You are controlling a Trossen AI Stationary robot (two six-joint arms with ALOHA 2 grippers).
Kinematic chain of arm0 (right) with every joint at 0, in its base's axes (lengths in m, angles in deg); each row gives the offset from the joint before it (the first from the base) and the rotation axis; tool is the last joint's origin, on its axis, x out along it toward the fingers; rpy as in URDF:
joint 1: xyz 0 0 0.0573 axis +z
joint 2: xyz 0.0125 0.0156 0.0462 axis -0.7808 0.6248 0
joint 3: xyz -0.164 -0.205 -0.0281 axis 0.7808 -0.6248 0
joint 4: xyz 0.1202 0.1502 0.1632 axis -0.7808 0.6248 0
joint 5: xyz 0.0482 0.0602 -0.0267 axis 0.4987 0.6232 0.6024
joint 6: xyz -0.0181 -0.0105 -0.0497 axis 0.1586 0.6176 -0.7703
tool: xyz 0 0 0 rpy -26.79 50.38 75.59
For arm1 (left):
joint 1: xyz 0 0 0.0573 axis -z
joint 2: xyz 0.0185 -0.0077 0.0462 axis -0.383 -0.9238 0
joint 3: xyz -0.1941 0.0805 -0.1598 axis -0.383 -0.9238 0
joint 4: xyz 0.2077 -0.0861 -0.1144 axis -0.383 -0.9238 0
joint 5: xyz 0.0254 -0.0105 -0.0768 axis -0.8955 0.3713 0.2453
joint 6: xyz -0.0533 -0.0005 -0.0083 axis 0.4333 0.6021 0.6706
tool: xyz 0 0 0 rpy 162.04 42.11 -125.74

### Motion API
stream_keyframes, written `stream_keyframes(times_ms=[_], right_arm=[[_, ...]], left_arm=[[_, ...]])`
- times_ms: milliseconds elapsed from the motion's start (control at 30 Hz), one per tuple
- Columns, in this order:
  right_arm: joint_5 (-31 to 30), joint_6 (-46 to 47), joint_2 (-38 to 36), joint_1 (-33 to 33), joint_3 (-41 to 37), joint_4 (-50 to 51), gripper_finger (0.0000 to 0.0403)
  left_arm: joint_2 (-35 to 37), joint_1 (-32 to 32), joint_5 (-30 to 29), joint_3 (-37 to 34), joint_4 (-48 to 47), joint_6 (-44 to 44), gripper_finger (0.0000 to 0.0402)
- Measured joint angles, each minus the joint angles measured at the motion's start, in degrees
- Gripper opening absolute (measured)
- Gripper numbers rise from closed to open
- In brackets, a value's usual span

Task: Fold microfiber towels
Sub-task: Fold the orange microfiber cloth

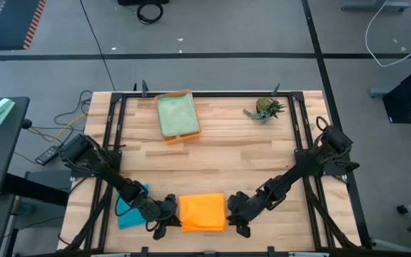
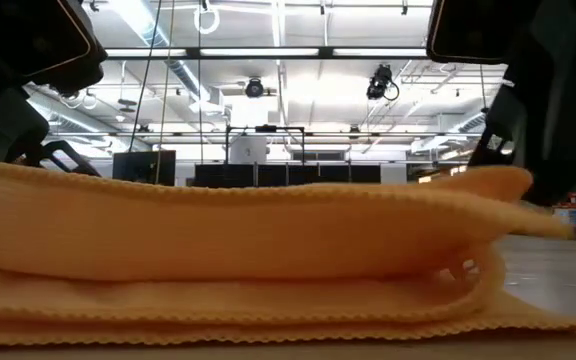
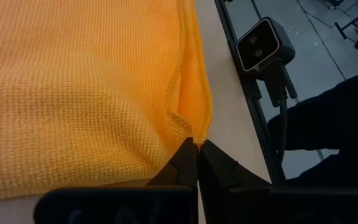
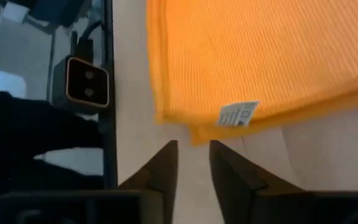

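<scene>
On the wooden table [image 1: 248, 153], the left gripper [image 3: 196, 163] pinches the orange towel [image 1: 203, 212] corner – right gripper [image 4: 193, 163] open beside it – so a tug could undo the fold.

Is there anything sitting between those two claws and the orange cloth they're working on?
Nothing visible. The left gripper is shut on a corner of the orange towel. The right gripper is open just off the towel's other side, with only bare table between them.

Knitted matt orange towel [image 1: 203, 212]; wooden table [image 1: 227, 153]
</scene>
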Motion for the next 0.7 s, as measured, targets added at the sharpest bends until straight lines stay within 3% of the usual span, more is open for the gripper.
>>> stream_keyframes(times_ms=[133,200,400,700], right_arm=[[1.0,-1.6,-2.7,-1.1,0.0,1.7,0.0139],[-0.4,-2.5,-3.9,-2.2,0.0,0.5,0.0139],[4.0,-3.8,-2.2,-6.9,0.1,-5.7,0.0015],[13.4,-1.0,3.8,-7.8,0.0,-7.4,0.0003]], left_arm=[[0.0,0.0,0.0,0.0,0.0,0.1,0.0020],[0.0,0.0,0.0,0.0,0.0,0.1,0.0024],[0.0,-0.5,-0.1,1.1,-1.2,0.0,0.0007],[-4.4,-2.1,1.2,6.0,-3.3,-0.7,0.0016]])
